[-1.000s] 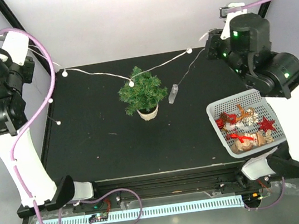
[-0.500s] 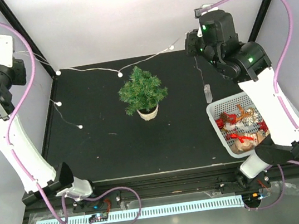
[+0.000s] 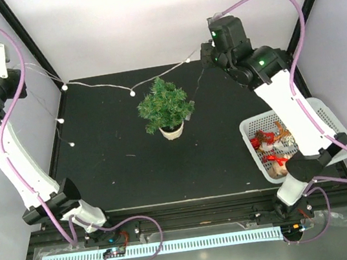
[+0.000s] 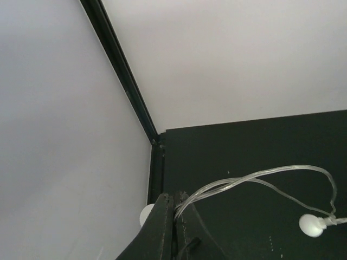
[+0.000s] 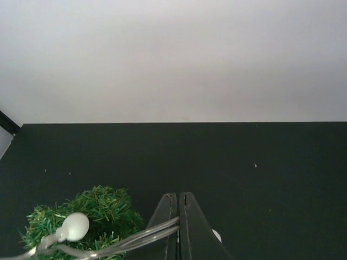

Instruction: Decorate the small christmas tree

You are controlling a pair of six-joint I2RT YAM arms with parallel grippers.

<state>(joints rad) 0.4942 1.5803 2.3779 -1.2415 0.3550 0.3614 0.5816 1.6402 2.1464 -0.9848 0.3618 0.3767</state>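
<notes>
Both arms have come lower, and the light string now sags between them just behind the small christmas tree, which stands in its white pot at the middle of the black table. The left gripper and right gripper each have their fingers pinched together on the wire. The right forearm hides part of the white basket, and the right wrist view cuts off the tree's lower half.

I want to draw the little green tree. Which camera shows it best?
The top external view: the whole small christmas tree, bushy dark-green branches and white round pot. The right wrist view shows only its top, behind a white bulb of the light string. The left wrist view shows none of it.
</notes>
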